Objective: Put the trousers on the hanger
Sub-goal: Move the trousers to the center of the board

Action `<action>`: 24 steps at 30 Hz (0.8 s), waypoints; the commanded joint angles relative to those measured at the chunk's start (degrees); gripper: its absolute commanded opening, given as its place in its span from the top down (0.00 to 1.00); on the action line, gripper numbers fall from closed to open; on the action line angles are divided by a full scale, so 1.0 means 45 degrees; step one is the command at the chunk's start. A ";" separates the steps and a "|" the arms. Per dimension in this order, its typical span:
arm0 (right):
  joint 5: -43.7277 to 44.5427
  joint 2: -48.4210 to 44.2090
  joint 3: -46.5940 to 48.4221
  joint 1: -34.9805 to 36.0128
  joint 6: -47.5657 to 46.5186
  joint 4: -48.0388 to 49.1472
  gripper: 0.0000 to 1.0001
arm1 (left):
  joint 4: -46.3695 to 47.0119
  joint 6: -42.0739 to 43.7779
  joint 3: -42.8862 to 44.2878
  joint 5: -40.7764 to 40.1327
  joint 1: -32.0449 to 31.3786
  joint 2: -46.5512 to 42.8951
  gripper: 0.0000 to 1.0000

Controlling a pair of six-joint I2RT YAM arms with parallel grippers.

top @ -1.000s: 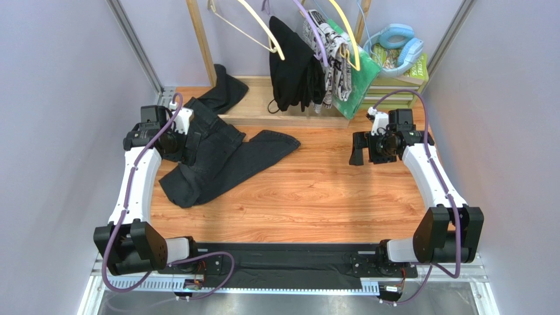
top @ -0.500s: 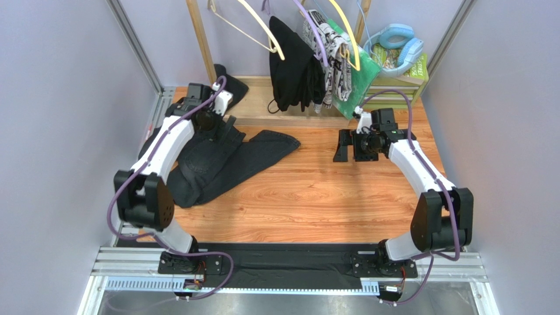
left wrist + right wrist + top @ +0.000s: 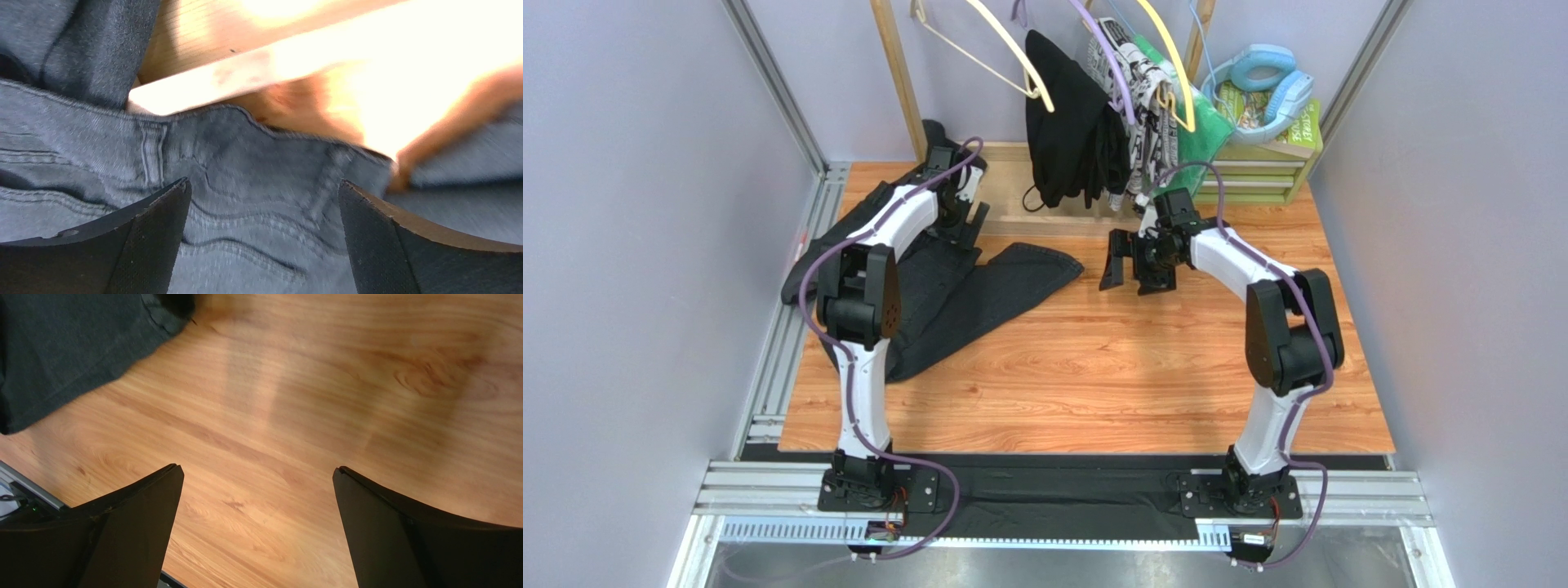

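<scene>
My left end effector [image 3: 261,202] hangs just over the trousers [image 3: 245,171], fingers spread wide with nothing between them. Seams and what looks like the waistband lie right under the gap. My right end effector [image 3: 258,471] is spread as wide and empty, over bare worktop [image 3: 319,386], with one dark trouser end at the corner of its view.

From above, the trousers [image 3: 995,288] lie crumpled on the left of the worktop, their far end riding up against the wooden ledge [image 3: 1014,202]. The hanger [image 3: 1014,56] hangs beyond it at the back, well apart from the trousers.

My worry: if I close here I may pinch a single layer or a loose fold, and the cloth would slip or drag. Coming lower, a finger could strike the ledge. Later, the purple hanger [image 3: 1173,67] and the black garment [image 3: 1069,123] crowd the hanger, so a wrong catch is likely.

The left wrist view is smeared and glared out at its top. My left arm hides the cloth beneath it from above, and the hanger's hook is cut off.
</scene>
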 commanded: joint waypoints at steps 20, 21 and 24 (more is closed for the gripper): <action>-0.1093 0.5592 0.4669 0.2012 0.3176 0.2579 0.42 | 0.0130 -0.1176 0.1277 0.0654 0.0813 0.1407 0.19; -0.1152 0.5435 0.4395 0.2011 0.3157 0.2599 0.52 | 0.0033 -0.1195 0.1296 0.0791 0.0813 0.1485 0.19; -0.1309 0.4501 0.3051 0.1934 0.2845 0.2814 0.72 | -0.0298 -0.1292 0.1355 0.1104 0.0813 0.1738 0.19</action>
